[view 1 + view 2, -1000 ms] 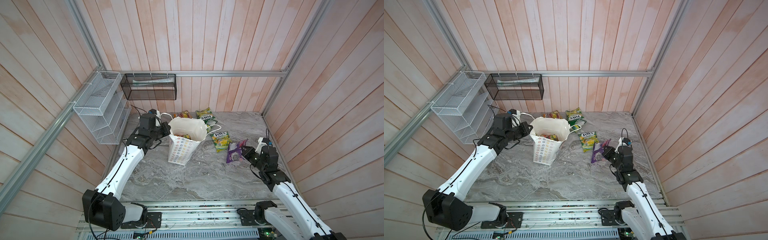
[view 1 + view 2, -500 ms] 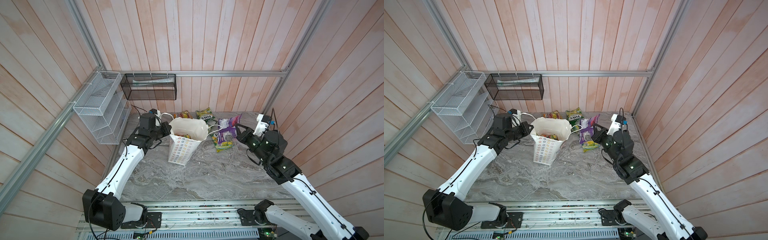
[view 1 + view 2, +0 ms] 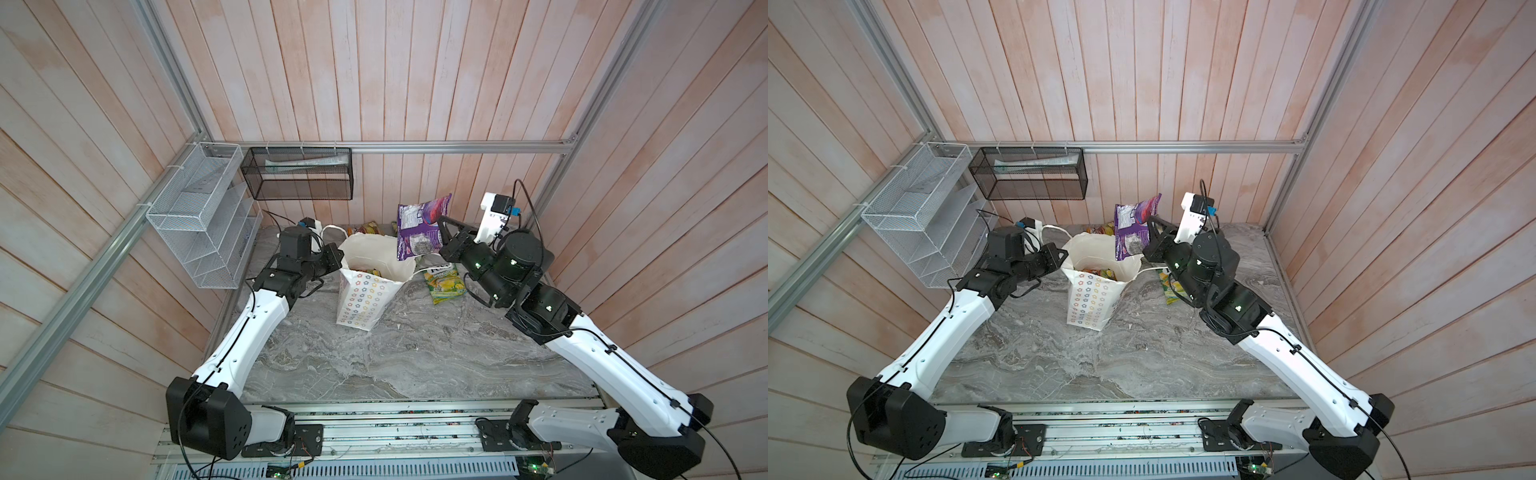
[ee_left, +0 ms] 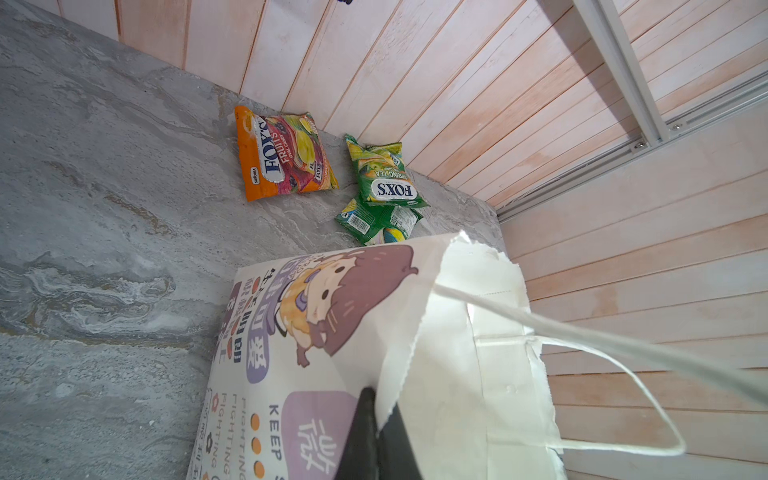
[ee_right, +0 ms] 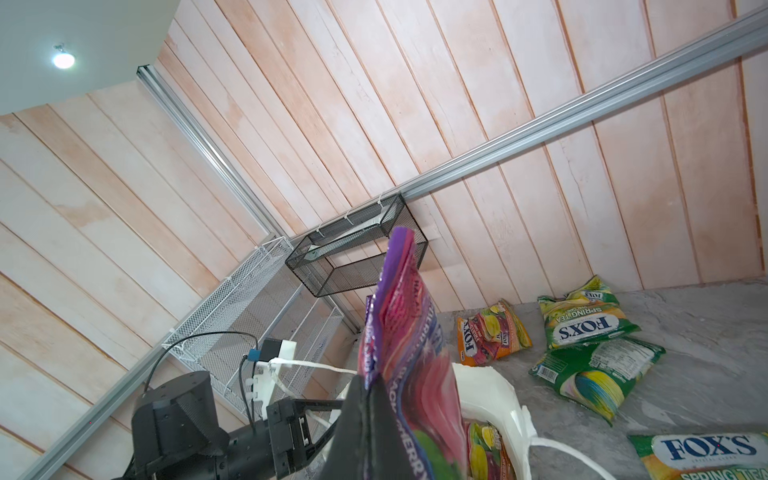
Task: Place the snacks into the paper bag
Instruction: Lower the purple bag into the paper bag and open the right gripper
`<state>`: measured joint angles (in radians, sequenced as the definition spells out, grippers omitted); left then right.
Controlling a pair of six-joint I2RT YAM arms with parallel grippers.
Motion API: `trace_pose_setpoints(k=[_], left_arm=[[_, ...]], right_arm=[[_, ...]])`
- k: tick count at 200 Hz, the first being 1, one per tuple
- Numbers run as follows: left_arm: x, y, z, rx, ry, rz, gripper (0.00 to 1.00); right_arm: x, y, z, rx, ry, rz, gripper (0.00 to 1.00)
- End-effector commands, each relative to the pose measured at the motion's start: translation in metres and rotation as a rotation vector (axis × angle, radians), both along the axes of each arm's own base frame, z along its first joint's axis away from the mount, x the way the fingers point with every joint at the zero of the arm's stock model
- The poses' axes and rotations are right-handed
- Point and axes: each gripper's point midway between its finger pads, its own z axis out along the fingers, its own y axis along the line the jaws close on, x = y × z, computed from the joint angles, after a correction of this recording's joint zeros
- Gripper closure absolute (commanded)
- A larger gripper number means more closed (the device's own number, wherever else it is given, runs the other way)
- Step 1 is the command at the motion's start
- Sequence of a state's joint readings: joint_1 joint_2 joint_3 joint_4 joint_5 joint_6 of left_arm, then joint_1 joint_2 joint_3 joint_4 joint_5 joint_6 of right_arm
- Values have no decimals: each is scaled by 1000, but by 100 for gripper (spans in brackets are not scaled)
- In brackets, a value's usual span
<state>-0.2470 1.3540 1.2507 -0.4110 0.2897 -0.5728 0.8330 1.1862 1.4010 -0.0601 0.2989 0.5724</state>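
The white paper bag [image 3: 365,299] [image 3: 1090,301] stands at mid table with its mouth up and snacks [image 3: 370,271] inside. My left gripper [image 3: 338,259] [image 4: 380,401] is shut on the bag's left rim. My right gripper [image 3: 444,226] [image 5: 369,384] is shut on a purple snack packet [image 3: 419,232] [image 3: 1133,230] [image 5: 409,345], which hangs upright over the right side of the bag's mouth. A green-yellow packet [image 3: 444,284] [image 5: 706,453] lies right of the bag. An orange packet [image 4: 282,153] and two green packets [image 4: 382,178] [image 4: 376,220] lie by the back wall.
A white wire rack [image 3: 203,232] hangs on the left wall and a black mesh basket [image 3: 299,178] on the back wall. Wooden walls close the table on three sides. The bag's cord handles [image 4: 582,345] stick out from its rim.
My right arm has lifted the purple packet off the table at the right and carried it left and up, over the bag's mouth. The left arm and the bag have not moved.
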Motion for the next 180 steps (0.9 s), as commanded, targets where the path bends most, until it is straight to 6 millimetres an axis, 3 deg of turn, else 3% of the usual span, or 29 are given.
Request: trace_pose_setpoints(k=[1,33,93,147,180], left_arm=[[4,-6,21,-47,-80,-28,100],[5,-6,19,-39,-76,-25,100],[4,-4,25,-39,-93,-20,100],[3,-5,26,-53,-92,-30,100],[3,-5,25,-50,-92,-27,100]], right_arm=[[-5,-3,40,35,-108,-38,100],[1,18,37,20,-96,-14,100],[25,52,-25,-45,13,0,100],[34,76,-78,-62,125,53,100],[38,93,-100,-53,180,97,100]])
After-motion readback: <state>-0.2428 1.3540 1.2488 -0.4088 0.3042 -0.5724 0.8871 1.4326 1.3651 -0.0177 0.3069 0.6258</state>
